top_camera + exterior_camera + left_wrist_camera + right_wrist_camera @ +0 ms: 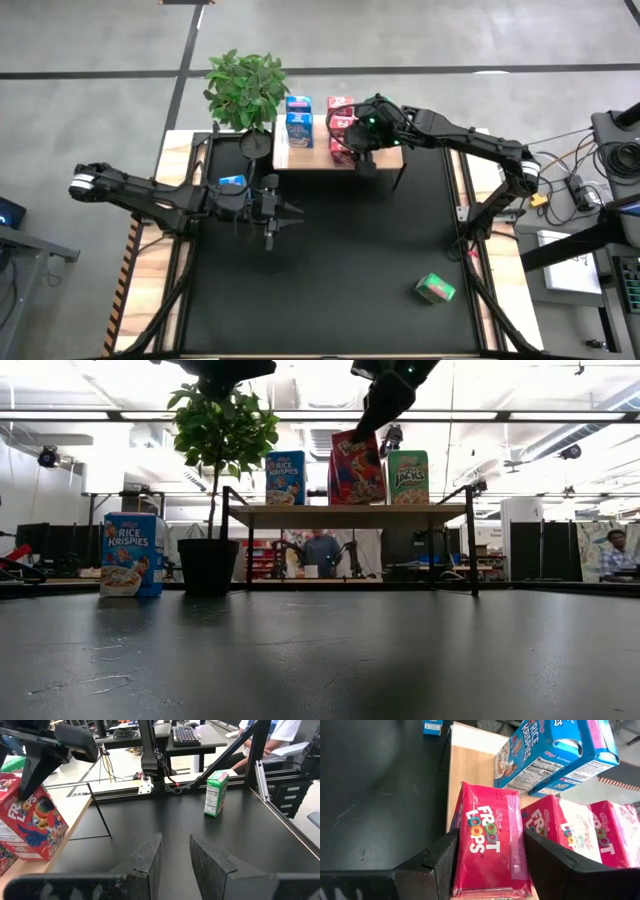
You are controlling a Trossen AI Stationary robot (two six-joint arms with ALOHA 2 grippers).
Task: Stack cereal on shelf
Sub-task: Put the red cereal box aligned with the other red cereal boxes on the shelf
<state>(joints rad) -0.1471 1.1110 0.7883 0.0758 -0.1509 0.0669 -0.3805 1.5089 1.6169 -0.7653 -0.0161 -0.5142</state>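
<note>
The light-wood shelf [315, 155] stands at the table's far side. On it stand blue cartons [298, 122], red cartons [340, 112] and a green one [407, 477]. My right gripper [490, 865] reaches down over the shelf, its fingers on either side of a red Froot Loops carton [490, 835]. My left gripper [175, 847] hovers open and empty over the table's middle left [290, 213]. One blue carton [130, 554] stands on the table near the plant. A green carton [216, 793] stands on the table near the right front. My right gripper has the red Froot Loops carton between its two fingers, one on each broad face near its upper end; I see no gap there. The fingers slant down from the table's right side. The carton's bottom [357, 501] rests on the shelf board.
A potted plant [245, 88] stands at the shelf's left end. Two more red cartons [580, 835] stand right beside the held one, and blue cartons [545, 750] just beyond it. Black mat [340, 270] lies bare between the arms. People and desks show behind the table.
</note>
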